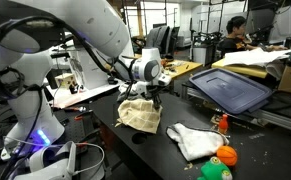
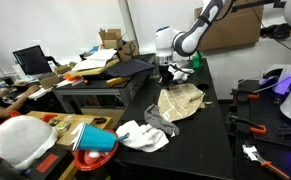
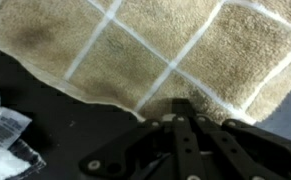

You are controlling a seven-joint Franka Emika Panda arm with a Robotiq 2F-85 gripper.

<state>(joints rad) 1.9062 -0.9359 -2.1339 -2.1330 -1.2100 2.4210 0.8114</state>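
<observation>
You are holding the gripper (image 3: 180,108) low over the near edge of the beige towel (image 3: 165,45), which is filling the upper part of the wrist view with its white grid lines. Its fingers are meeting in a point at the lower middle of that view and are pinching the towel's edge between them. In both exterior views the towel (image 1: 138,113) (image 2: 180,102) is lying crumpled near the middle of the frame on the black table (image 1: 125,152), rising toward the gripper (image 1: 155,95) (image 2: 172,78) just above it. A white rag (image 1: 193,140) is lying near the towel, toward the lower right in an exterior view, and an orange ball (image 1: 226,154) is sitting just to the right of it.
</observation>
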